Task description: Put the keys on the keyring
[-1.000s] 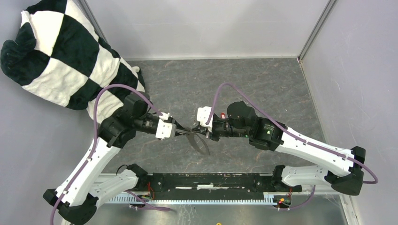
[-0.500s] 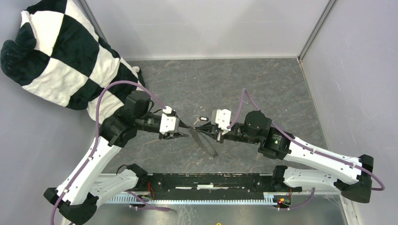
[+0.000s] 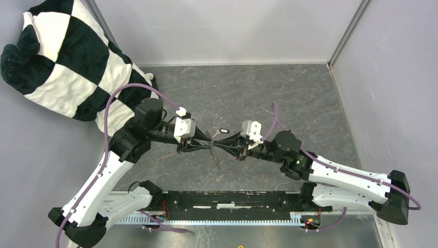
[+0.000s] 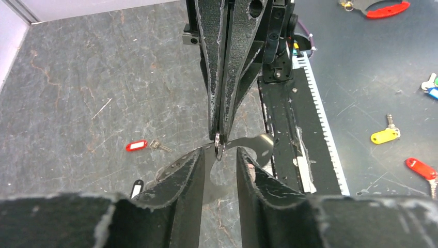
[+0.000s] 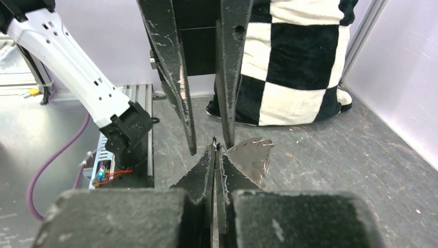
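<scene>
Grey marbled surface (image 3: 289, 98), walled in pale panels. At its middle the right end effector (image 3: 221, 145) is clenched on the keyring (image 4: 254, 144), pinching the thin rim so that the jagged loop sticks out sideways from the tips. The left end effector (image 3: 205, 144) faces it tip to tip, released, its fingers (image 4: 188, 181) spread to either side of the ring and of the right's tips. Both wrists lie roughly level. The left arm folds sharply at its elbow, and the right arm folds sharply back at its own. The black-tagged key (image 3: 223, 130) lies on the surface just behind the tips, with the red-tagged key (image 4: 137, 146) near it. A checkered plush (image 3: 62, 57) fills the far left corner.
</scene>
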Robot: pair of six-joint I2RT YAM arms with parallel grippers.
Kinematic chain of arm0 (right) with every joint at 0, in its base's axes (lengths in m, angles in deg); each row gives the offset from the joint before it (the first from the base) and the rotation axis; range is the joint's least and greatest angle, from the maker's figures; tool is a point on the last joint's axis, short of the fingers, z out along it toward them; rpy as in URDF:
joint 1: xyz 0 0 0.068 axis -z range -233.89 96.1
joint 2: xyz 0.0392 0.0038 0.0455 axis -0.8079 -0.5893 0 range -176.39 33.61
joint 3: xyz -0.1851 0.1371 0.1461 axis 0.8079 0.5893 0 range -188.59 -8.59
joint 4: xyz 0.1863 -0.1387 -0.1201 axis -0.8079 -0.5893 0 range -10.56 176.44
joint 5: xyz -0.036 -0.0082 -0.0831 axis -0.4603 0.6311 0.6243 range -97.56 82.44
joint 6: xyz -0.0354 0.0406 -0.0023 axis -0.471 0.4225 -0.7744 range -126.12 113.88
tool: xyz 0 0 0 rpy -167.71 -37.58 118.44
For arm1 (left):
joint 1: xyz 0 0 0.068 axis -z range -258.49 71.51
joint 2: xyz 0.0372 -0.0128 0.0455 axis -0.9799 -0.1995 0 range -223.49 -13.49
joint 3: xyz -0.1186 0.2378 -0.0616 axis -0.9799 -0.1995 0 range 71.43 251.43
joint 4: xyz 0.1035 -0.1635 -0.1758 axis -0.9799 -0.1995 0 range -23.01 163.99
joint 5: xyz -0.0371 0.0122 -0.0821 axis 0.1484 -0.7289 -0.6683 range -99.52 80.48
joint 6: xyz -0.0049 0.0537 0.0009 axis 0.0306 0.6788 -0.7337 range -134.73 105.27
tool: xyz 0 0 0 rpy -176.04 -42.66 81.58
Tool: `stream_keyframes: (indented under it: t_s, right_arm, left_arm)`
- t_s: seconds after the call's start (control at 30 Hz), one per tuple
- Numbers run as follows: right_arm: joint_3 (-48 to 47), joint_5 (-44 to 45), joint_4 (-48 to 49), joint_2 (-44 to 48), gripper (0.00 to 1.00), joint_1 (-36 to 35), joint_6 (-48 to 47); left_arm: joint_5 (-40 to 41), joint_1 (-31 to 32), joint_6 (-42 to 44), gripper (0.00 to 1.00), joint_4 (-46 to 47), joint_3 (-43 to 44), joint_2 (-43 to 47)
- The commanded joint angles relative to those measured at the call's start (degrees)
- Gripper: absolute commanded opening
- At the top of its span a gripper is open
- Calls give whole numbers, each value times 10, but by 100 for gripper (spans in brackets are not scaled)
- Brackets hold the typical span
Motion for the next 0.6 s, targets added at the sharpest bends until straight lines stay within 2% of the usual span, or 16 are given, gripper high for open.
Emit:
stream_keyframes:
  t_s: [0.0, 0.2, 0.37, 0.57]
  right_arm:
    - [14, 15, 104, 15, 0, 0, 42]
    - [35, 21, 144, 16, 1, 0, 60]
    - [43, 19, 168, 10, 1, 1, 72]
    - [47, 7, 183, 0, 1, 1, 85]
  left_arm:
    - [-17, 1, -21, 32, 16, 0, 9]
    - [-17, 1, -19, 31, 7, 1, 6]
    - [-17, 1, -36, 39, 8, 3, -2]
    - [-10, 2, -102, 38, 71, -13, 3]
